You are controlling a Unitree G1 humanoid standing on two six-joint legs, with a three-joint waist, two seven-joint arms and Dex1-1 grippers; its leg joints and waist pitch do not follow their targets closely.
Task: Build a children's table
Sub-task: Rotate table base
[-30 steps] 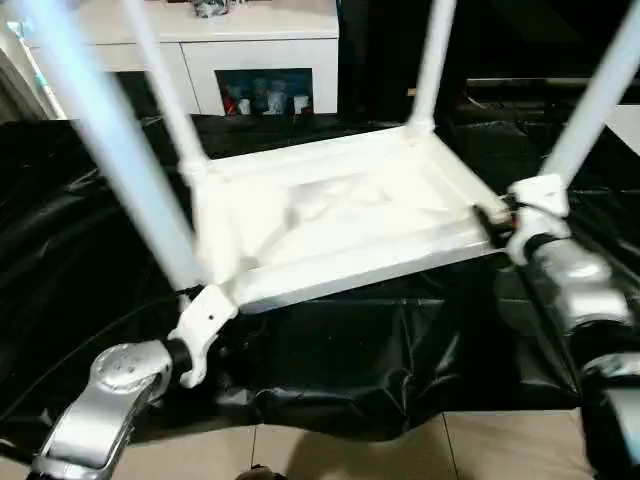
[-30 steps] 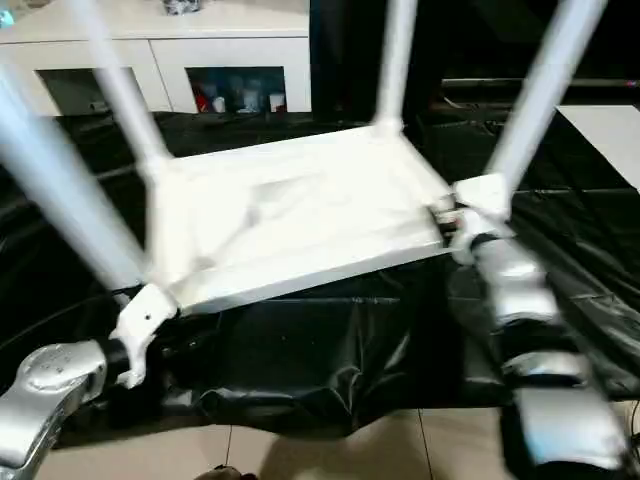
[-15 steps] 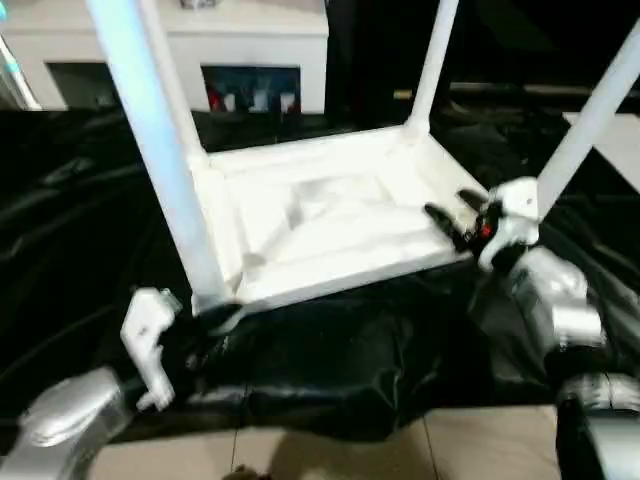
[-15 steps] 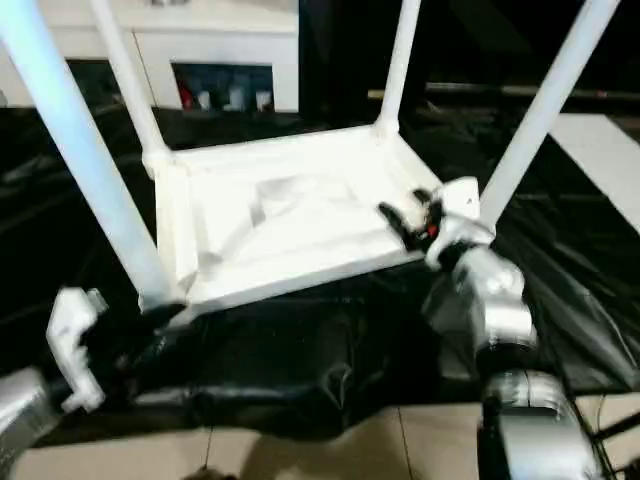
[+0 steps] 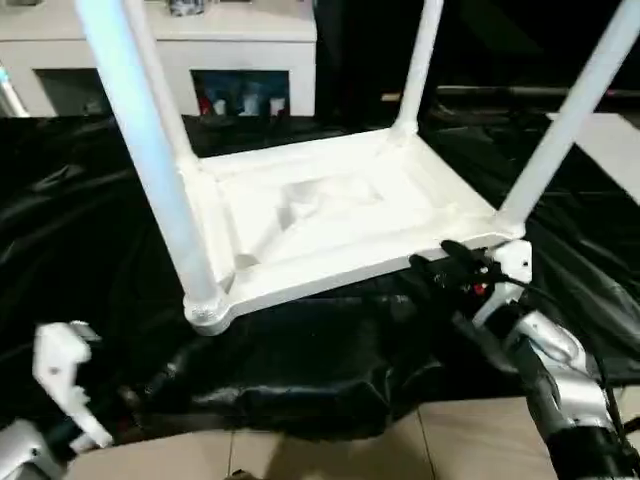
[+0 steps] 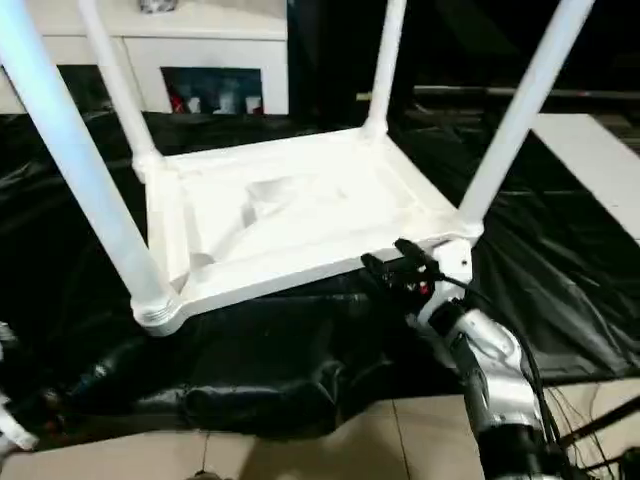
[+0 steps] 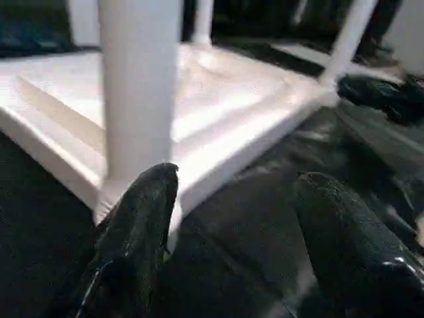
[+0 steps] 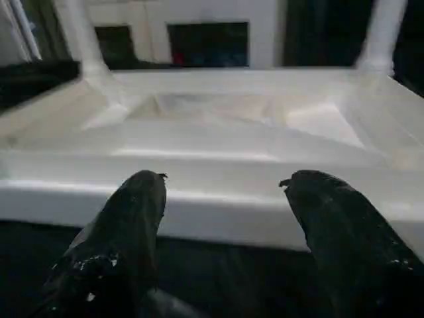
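The children's table stands upside down on a black sheet. Its white tabletop (image 5: 320,210) lies flat and its four white legs point up. The near-left leg (image 5: 150,160) and the near-right leg (image 5: 565,120) stand closest to me. My left gripper (image 7: 232,185) is open and apart from the near-left corner socket (image 5: 205,310), holding nothing. Its white wrist bracket (image 5: 60,375) is low at the left. My right gripper (image 5: 437,262) is open just in front of the near rim by the near-right corner. Nothing is between its black fingers (image 8: 139,212).
A white cabinet (image 5: 200,50) with glass doors stands behind the table. The black sheet (image 5: 300,370) is crumpled along its near edge, over a tiled floor (image 5: 330,450). Cables run along my right forearm (image 6: 500,380).
My left gripper has let go of the near-left corner, opened, and drawn back up and to the left. My right gripper has left the near-right corner and moved in front of the rim.
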